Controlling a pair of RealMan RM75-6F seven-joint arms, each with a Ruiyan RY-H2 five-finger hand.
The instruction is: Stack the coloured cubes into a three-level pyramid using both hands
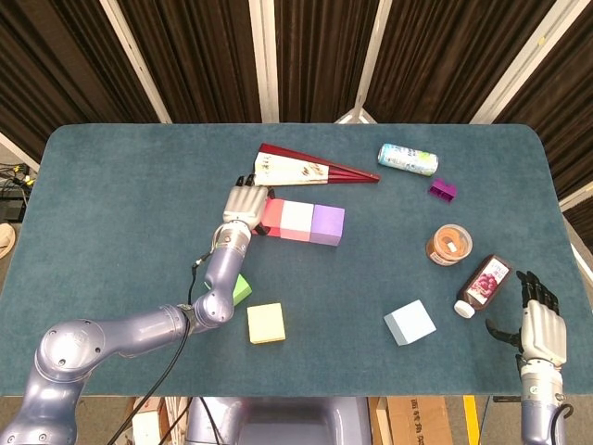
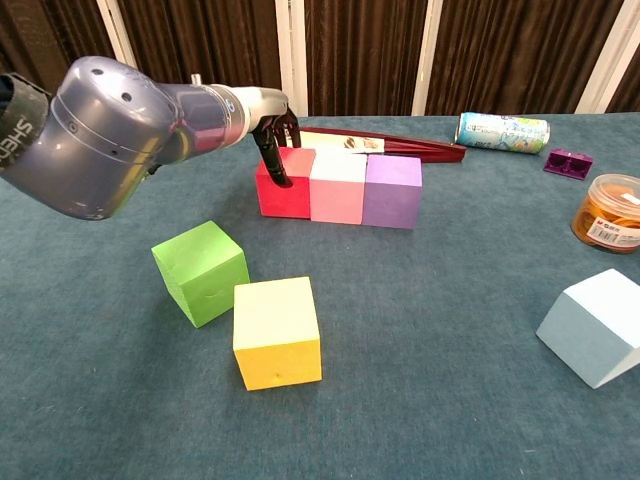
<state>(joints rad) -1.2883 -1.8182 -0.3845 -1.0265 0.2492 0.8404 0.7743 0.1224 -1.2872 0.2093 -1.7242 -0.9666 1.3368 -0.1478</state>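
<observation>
1. The desk (image 1: 111, 185) has a blue-green cloth top
2. Three blocks sit in a row near the middle, side by side and touching: a red block (image 1: 271, 217), a pink block (image 1: 296, 221) and a purple block (image 1: 326, 225)
3. The left robot hand (image 1: 244, 206) is at the red block, on the end of the row. Its dark fingers (image 2: 272, 160) touch the side and top edge of the red block. I cannot tell if it is gripping the block or just pushing on it
4. A green block (image 2: 200, 271) sits flat on the desk, closer to the robot. In the head view the left arm hides part of it
5. A yellow block (image 1: 266, 323) lies just beside the green block
6. A light blue block (image 1: 410, 322) sits flat by itself, well apart from the other blocks, on the right side
7. The right robot hand (image 1: 538, 326) is at the right edge of the desk, near the front. Its fingers are spread apart and it holds nothing
8. A brown bottle (image 1: 484, 286) lies on its side near the right robot hand
9. A round orange tub (image 1: 449, 245) sits near the bottle
10. A folded red fan (image 1: 310, 170) lies behind the row of blocks
11. A can (image 1: 407, 158) lies on its side, and a small purple thing (image 1: 443, 190) sits near it
</observation>
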